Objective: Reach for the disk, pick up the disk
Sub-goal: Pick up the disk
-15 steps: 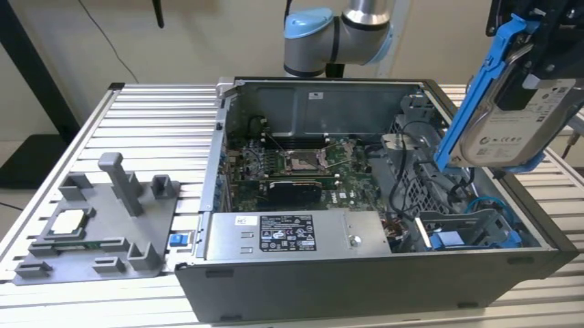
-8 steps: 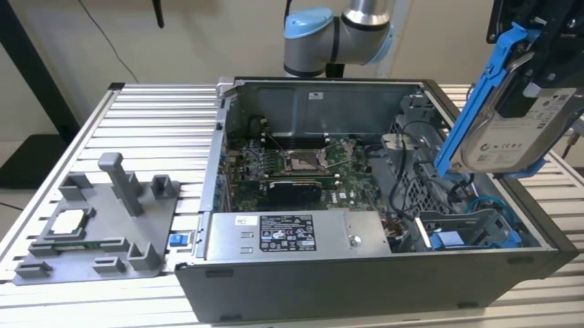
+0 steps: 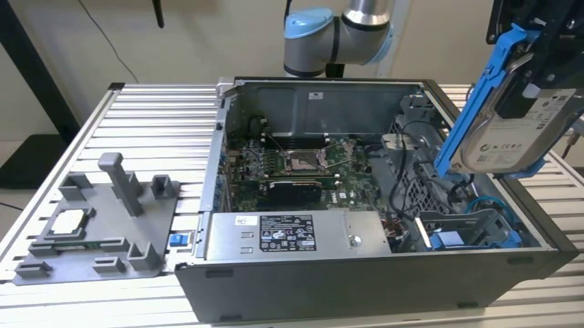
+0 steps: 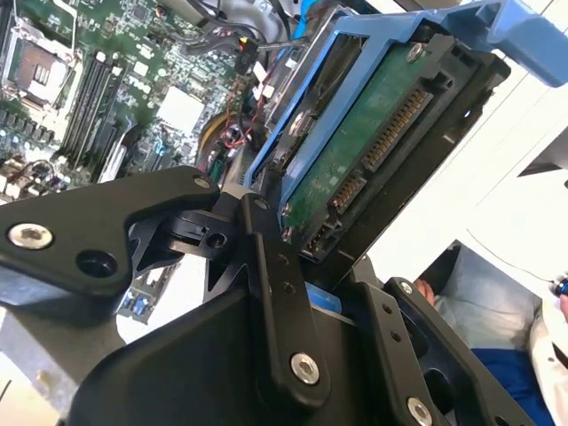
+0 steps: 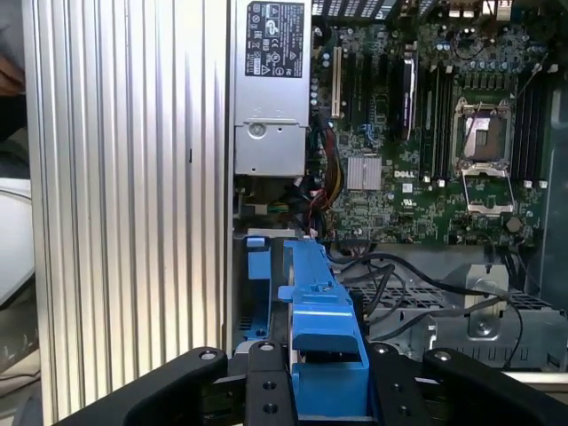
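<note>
– Black gripper (image 4: 293, 257) links fill the near view; are they pinching the disk (image 3: 511, 116)?
– Yes, clamped on its blue frame, lifted clear above the open computer case (image 3: 365, 287). Looks rigid, fairly heavy, fragile; that frame seems the safest hold

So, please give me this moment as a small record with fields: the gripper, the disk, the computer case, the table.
gripper: shut on the disk, black fingers clamped on its edge in the second wrist view
disk: silver hard drive in a blue carrier frame, lifted clear above the case, tilted nearly upright, at the exterior view's right
computer case: open, motherboard exposed, blue drive bay with no drive in it below the disk
table: ribbed metal, grey fixture at the exterior view's left
</note>
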Controlling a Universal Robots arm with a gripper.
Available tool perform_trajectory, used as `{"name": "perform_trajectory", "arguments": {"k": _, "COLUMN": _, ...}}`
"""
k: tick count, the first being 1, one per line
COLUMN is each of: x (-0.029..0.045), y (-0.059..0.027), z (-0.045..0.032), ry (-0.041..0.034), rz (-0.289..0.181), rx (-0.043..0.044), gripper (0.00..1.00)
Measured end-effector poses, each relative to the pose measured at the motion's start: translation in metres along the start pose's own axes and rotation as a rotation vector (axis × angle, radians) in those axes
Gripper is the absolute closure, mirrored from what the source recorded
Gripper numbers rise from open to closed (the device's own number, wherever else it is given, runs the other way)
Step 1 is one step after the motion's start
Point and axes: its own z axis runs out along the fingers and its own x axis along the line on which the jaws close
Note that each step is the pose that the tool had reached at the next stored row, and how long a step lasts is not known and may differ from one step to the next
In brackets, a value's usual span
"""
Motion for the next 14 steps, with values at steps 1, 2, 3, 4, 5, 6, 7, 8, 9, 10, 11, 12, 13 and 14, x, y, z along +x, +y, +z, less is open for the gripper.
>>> {"name": "perform_trajectory", "arguments": {"k": 1, "x": 0.0004, "y": 0.0, "z": 0.0007, "ry": -0.0001, "rz": 0.0, "rx": 0.0, "gripper": 1.0}}
{"name": "perform_trajectory", "arguments": {"k": 2, "x": 0.0008, "y": 0.0, "z": 0.0012, "ry": 0.0002, "rz": 0.0, "rx": 0.0, "gripper": 1.0}}
{"name": "perform_trajectory", "arguments": {"k": 3, "x": 0.0013, "y": -0.0001, "z": 0.0018, "ry": 0.0004, "rz": 0.0, "rx": -0.0001, "gripper": 1.0}}
{"name": "perform_trajectory", "arguments": {"k": 4, "x": 0.0021, "y": -0.0001, "z": 0.0027, "ry": 0.0004, "rz": 0.0, "rx": 0.0, "gripper": 1.0}}
{"name": "perform_trajectory", "arguments": {"k": 5, "x": 0.0032, "y": -0.0004, "z": 0.0037, "ry": 0.0003, "rz": 0.0, "rx": 0.0, "gripper": 1.0}}
{"name": "perform_trajectory", "arguments": {"k": 6, "x": 0.0042, "y": -0.0007, "z": 0.0046, "ry": 0.0004, "rz": 0.0, "rx": -0.0001, "gripper": 1.0}}
{"name": "perform_trajectory", "arguments": {"k": 7, "x": 0.0054, "y": -0.0007, "z": 0.0056, "ry": 0.0003, "rz": 0.0, "rx": 0.0, "gripper": 1.0}}
{"name": "perform_trajectory", "arguments": {"k": 8, "x": 0.0067, "y": -0.0007, "z": 0.0065, "ry": 0.0003, "rz": 0.0, "rx": 0.0, "gripper": 1.0}}
{"name": "perform_trajectory", "arguments": {"k": 9, "x": 0.0082, "y": -0.0008, "z": 0.0076, "ry": 0.0002, "rz": 0.0, "rx": 0.0, "gripper": 1.0}}
{"name": "perform_trajectory", "arguments": {"k": 10, "x": 0.0095, "y": -0.0009, "z": 0.0084, "ry": 0.0003, "rz": 0.0, "rx": 0.0, "gripper": 1.0}}
{"name": "perform_trajectory", "arguments": {"k": 11, "x": 0.0107, "y": -0.0009, "z": 0.0095, "ry": 0.0003, "rz": 0.0, "rx": -0.0001, "gripper": 1.0}}
{"name": "perform_trajectory", "arguments": {"k": 12, "x": 0.0123, "y": -0.001, "z": 0.0104, "ry": 0.0003, "rz": 0.0, "rx": 0.0, "gripper": 1.0}}
{"name": "perform_trajectory", "arguments": {"k": 13, "x": 0.0137, "y": -0.001, "z": 0.0113, "ry": 0.0003, "rz": 0.0, "rx": 0.0, "gripper": 1.0}}
{"name": "perform_trajectory", "arguments": {"k": 14, "x": 0.0153, "y": -0.001, "z": 0.0124, "ry": 0.0004, "rz": 0.0, "rx": 0.0, "gripper": 1.0}}
